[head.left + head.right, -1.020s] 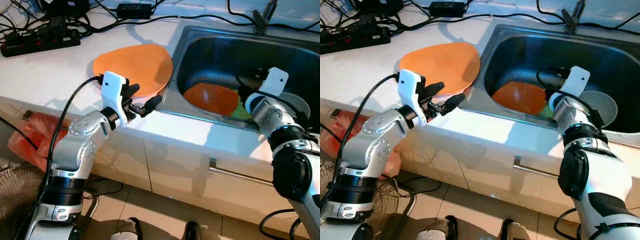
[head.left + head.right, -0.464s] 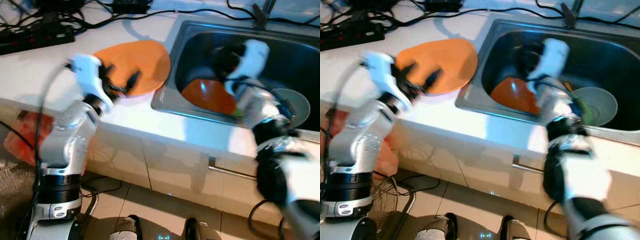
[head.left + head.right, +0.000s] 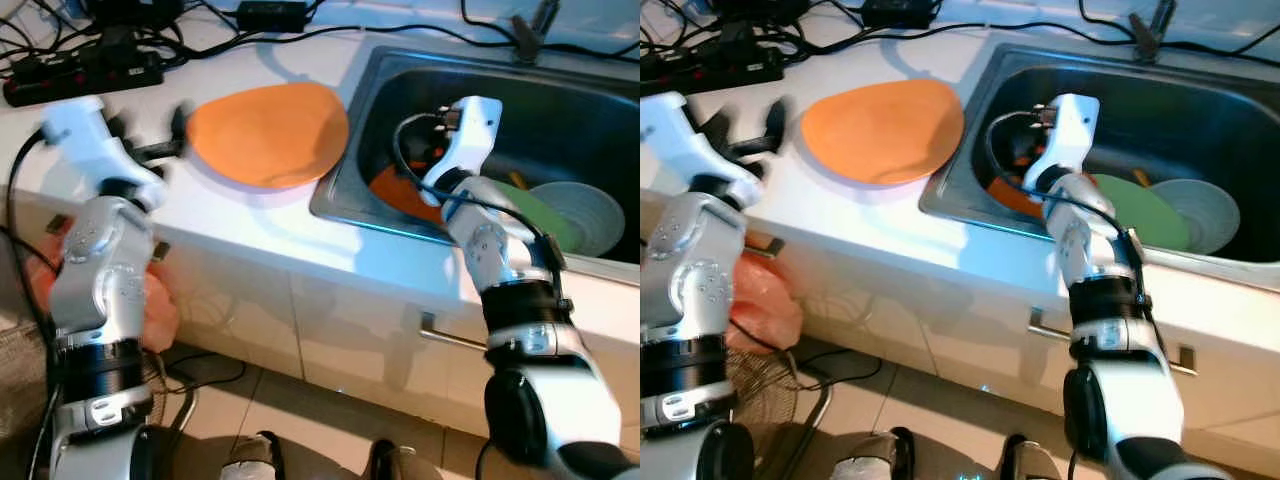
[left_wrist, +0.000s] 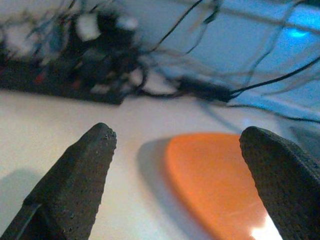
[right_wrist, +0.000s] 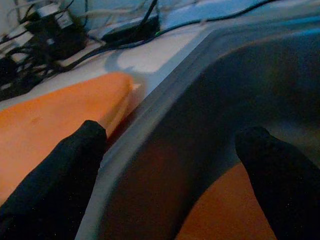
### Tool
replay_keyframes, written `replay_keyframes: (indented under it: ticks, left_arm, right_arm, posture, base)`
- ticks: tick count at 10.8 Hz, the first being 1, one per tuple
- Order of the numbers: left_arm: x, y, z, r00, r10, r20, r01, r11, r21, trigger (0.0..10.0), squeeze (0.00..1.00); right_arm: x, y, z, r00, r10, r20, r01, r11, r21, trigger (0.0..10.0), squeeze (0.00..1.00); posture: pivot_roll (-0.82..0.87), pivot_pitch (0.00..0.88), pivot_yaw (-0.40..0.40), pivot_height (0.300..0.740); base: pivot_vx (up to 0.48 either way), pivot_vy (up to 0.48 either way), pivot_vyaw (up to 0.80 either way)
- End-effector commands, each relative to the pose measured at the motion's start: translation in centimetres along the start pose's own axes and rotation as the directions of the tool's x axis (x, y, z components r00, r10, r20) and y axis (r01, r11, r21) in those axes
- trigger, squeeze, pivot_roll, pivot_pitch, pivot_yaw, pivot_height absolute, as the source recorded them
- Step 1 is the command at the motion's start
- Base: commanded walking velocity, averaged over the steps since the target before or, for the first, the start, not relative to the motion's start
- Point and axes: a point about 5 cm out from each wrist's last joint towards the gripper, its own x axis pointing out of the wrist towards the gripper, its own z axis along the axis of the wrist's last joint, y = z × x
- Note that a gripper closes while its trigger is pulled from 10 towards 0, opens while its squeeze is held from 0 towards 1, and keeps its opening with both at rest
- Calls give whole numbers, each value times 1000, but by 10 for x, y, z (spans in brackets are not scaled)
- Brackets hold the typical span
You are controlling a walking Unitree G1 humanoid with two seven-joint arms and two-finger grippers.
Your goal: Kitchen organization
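Left gripper [image 3: 150, 135]: mine, raised over the white counter [image 3: 230, 215], just to the left of the orange plate. My fingers [image 4: 75, 180] stand wide apart with nothing between them; in the head views they are blurred.
Right gripper [image 5: 172, 165]: mine, held about level above the sink, near its left wall. My fingers [image 5: 60, 175] are spread and grasp nothing.
Orange plate [image 3: 268, 132]: lies flat on the counter, its right edge just beside the sink rim. It is apart from both my grippers.
Sink [image 3: 570, 95]: a steel basin set into the counter, holding several dishes.
Second orange plate [image 3: 395, 190]: lies in the sink bottom, partly hidden behind my right arm; its edge shows between my right fingers in the wrist view.
Green plate [image 3: 1145, 215]: lies in the sink, to the right of my right forearm.
Grey bowl [image 3: 588, 215]: sits in the sink, just right of the green plate, perhaps touching it, though I cannot tell.
Power strip [image 3: 85, 80]: black, at the back left of the counter, among a tangle of black cables [image 3: 300, 35].
Orange bag [image 3: 765, 310]: hangs or lies below the counter front, beside my left arm.
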Motion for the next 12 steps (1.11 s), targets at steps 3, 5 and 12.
replay_keyframes:
  ticks: [3,5,12]
  left_arm:
    - [12,6,-17,991,34,-128,-60,977,-206,10000,169]
    - [24,1,-17,989,-5,-150,-43,948,-317,10000,0]
    - [29,-29,-55,895,-243,-374,1,841,-542,4784,0]
  right_arm:
    - [-5,2,7,1000,1,2,-1,996,-89,10000,0]
    - [-7,5,8,1000,-2,-18,-1,987,-163,10000,0]
    - [-7,11,16,998,-39,39,46,976,-211,10000,0]
  posture:
    - [107,142,34,740]
    - [100,140,37,740]
    - [92,127,54,740]
  base:
    - [0,0,0]
    - [0,0,0]
    - [0,0,0]
